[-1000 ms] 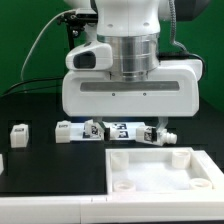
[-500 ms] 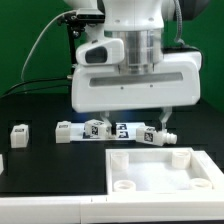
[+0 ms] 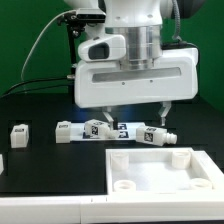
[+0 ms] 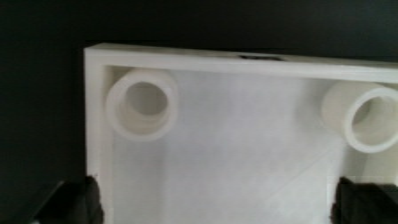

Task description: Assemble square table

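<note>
The gripper (image 3: 133, 116) hangs with its fingers wide apart, holding nothing, seemingly over the panel's (image 3: 160, 172) far rim. The panel lies flat at the table's (image 3: 50, 160) front edge, toward the exterior view's right. Legs (image 3: 110, 130) lie in a row just behind it.

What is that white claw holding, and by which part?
Nothing. The gripper hangs open above the square panel, fingers spread wide with nothing gripped between them; the legs lie apart in a row.

arm (image 3: 130, 18): bulky white, grey collar (image 3: 135, 45) | hand (image 3: 132, 113): wide white block, dark fingers (image 4: 75, 196) | cable (image 3: 38, 50): black
</note>
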Motion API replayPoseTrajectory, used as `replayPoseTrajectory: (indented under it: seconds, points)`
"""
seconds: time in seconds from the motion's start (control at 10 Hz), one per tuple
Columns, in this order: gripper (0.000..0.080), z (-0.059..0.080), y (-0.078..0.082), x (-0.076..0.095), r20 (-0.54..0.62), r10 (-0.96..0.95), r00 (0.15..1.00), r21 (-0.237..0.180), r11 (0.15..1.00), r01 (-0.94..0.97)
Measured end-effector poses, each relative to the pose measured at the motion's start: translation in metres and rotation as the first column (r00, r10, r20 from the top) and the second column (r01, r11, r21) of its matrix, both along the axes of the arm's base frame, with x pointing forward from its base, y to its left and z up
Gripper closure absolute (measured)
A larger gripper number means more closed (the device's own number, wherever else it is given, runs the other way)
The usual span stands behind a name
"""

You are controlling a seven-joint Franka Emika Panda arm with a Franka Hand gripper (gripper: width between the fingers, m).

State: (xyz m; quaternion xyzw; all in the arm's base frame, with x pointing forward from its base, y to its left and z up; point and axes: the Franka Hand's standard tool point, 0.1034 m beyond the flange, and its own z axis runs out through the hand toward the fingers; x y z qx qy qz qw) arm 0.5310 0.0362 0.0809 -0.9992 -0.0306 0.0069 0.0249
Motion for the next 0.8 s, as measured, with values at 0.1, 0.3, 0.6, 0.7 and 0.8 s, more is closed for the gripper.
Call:
replayPoseTrajectory:
  seconds: [0.1,0.3,0.6,0.7,0.8]
  points:
    - [0.015,-0.005,0.01,-0.019,-0.026,-0.027,0.999,0.005,1.0,0.027]
    - [0.015,-0.012,0.045,-0.056,0.023,-0.066,0.998,0.001,0.998,0.066]
    - [0.015,-0.013,0.04,-0.055,0.003,-0.035,0.999,0.0,0.999,0.035]
    - [0.015,-0.014,0.041,-0.056,0.009,-0.007,1.0,-0.001,1.0,0.007]
    - [0.015,-0.018,0.046,-0.063,0.047,0.13,0.99,-0.005,0.992,-0.13]
